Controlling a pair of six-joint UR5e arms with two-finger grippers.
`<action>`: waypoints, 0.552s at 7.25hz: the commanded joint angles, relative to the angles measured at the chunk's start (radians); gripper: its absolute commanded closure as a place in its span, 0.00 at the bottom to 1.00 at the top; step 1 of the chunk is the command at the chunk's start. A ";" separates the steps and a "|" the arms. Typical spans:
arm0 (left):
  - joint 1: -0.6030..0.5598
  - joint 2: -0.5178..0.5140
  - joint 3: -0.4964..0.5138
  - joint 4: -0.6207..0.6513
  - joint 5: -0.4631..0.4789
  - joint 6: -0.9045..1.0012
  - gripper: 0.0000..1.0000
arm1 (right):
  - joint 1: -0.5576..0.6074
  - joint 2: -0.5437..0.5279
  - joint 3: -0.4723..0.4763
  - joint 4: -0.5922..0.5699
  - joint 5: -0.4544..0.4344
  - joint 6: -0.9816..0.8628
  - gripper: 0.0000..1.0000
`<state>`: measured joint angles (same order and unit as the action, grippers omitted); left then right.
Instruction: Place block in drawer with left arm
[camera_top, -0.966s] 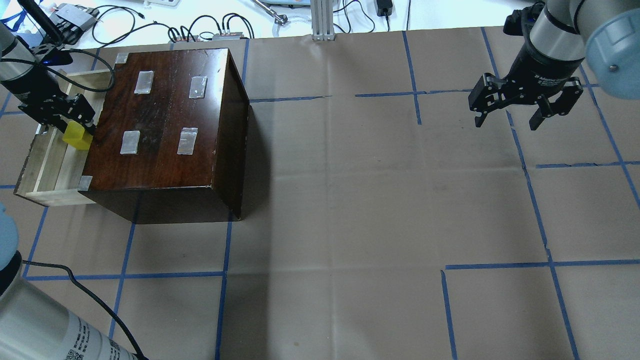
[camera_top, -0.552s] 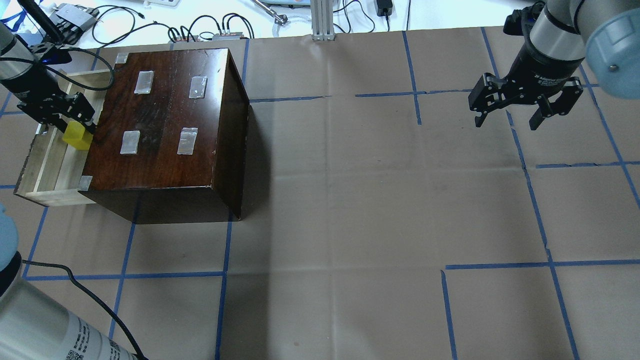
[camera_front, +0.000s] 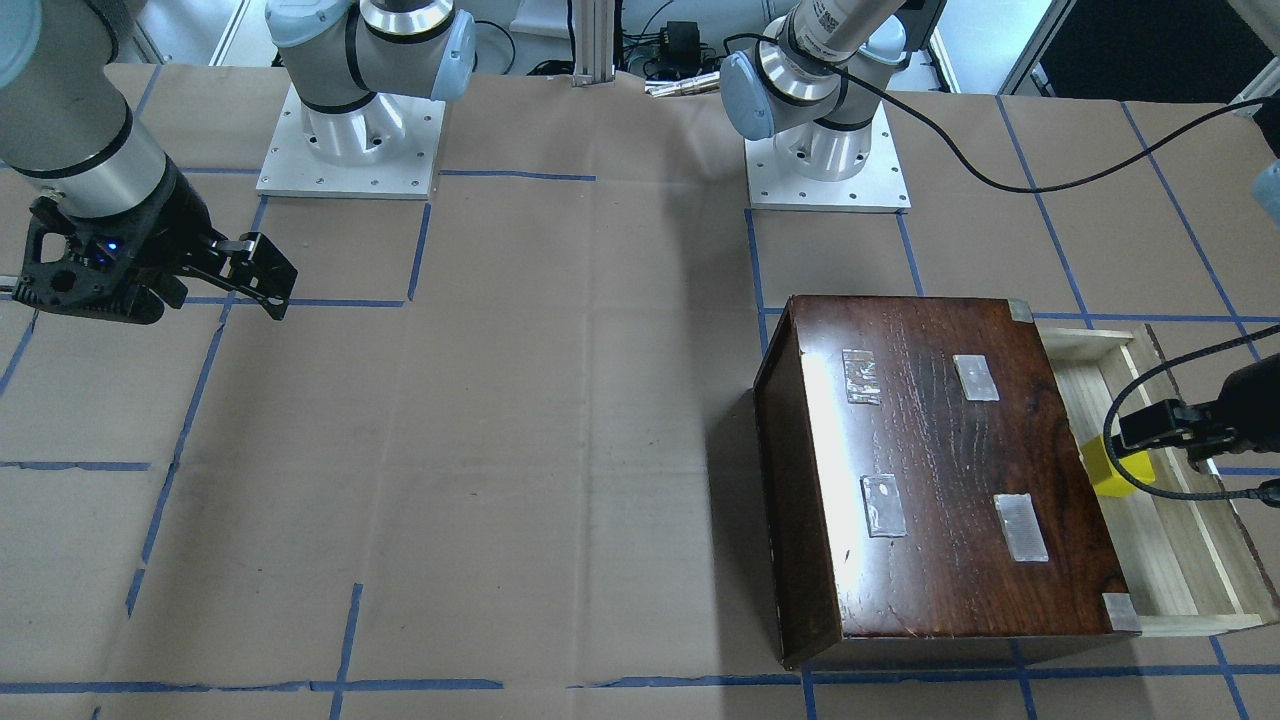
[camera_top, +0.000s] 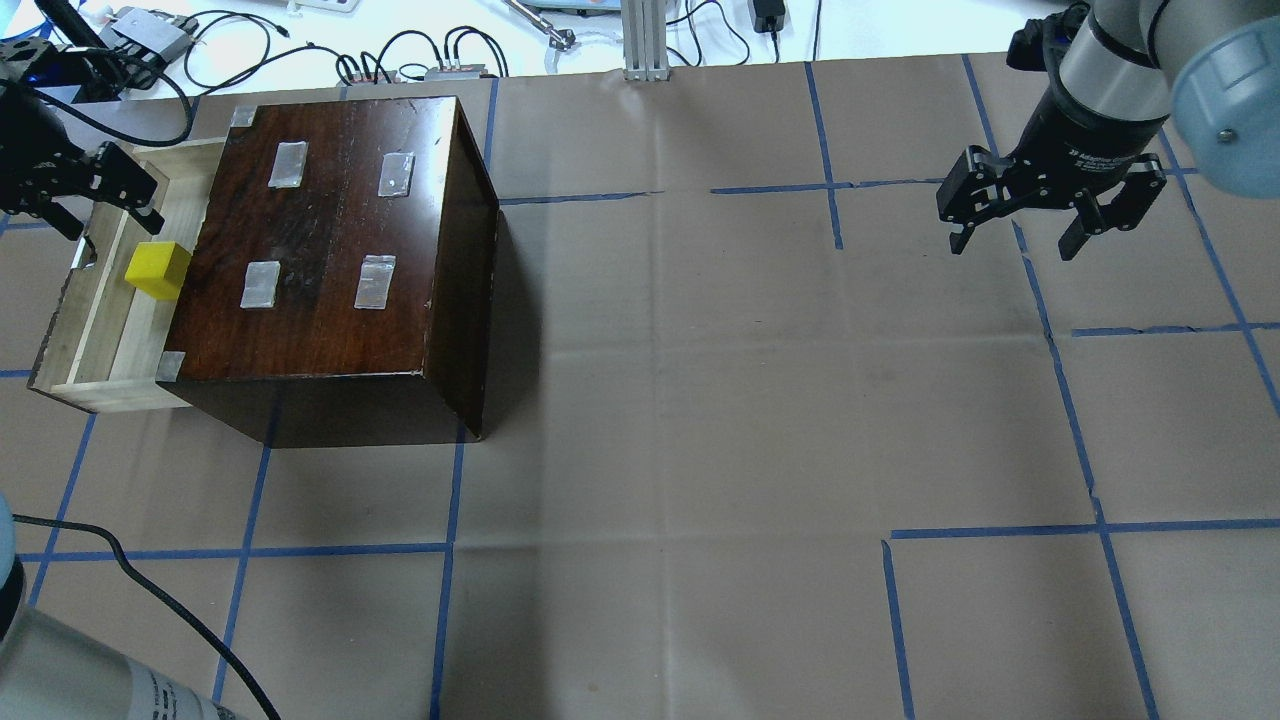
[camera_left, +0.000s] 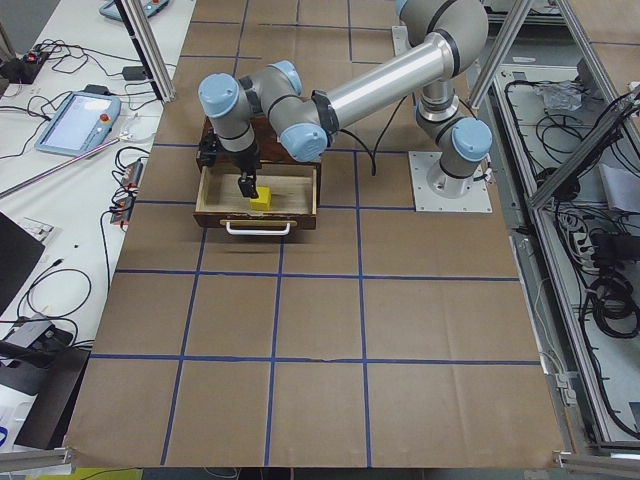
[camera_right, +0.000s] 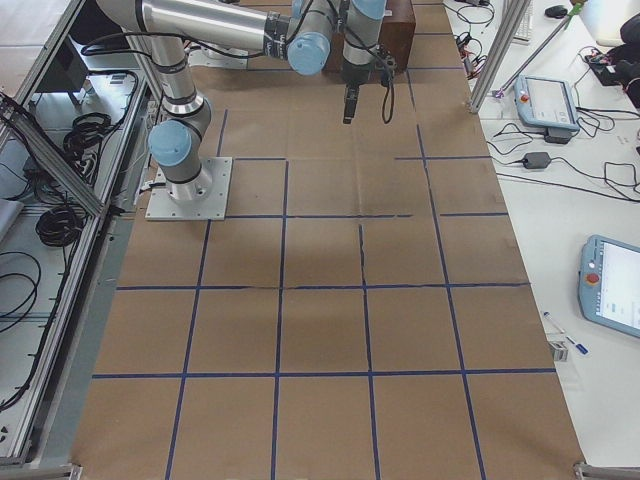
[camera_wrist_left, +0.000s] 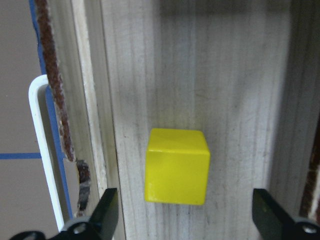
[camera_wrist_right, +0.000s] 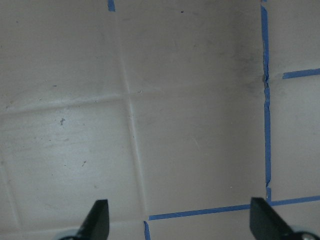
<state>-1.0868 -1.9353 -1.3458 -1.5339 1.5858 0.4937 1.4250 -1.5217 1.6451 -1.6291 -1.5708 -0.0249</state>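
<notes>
While the left gripper (camera_wrist_left: 186, 220) hangs with its fingers (camera_wrist_left: 109, 212) spread wide, the left wrist view shows the block (camera_wrist_left: 176, 167) just ahead of the gap between them. It touches neither finger and sits flat on the floor of the drawer (camera_wrist_left: 240, 75), nearer the finger on the side of the white handle (camera_wrist_left: 40, 150). It is a plain bright-yellow cube with crisp edges. Release appears made, so the step in hand is withdrawal: rise straight with the fingers apart, so that neither tip clips the cube or a drawer wall. Overhead, the block lies beneath the gripper, offset from it and just beside the cabinet (camera_top: 330, 230). The left side view sets the gripper above the cube, not touching it. The right wrist view shows the right gripper (camera_wrist_right: 180, 217), likewise spread, over bare brown paper (camera_wrist_right: 190, 125).
</notes>
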 joint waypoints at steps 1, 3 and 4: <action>-0.063 0.056 0.016 -0.102 0.003 -0.105 0.01 | 0.000 0.000 0.001 0.000 0.000 0.000 0.00; -0.186 0.107 0.004 -0.114 0.013 -0.249 0.01 | 0.000 0.000 -0.001 0.000 0.000 -0.001 0.00; -0.258 0.133 -0.001 -0.114 0.013 -0.342 0.01 | 0.000 0.000 0.001 0.000 0.000 0.000 0.00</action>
<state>-1.2607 -1.8348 -1.3408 -1.6432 1.5969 0.2560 1.4251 -1.5217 1.6449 -1.6291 -1.5708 -0.0256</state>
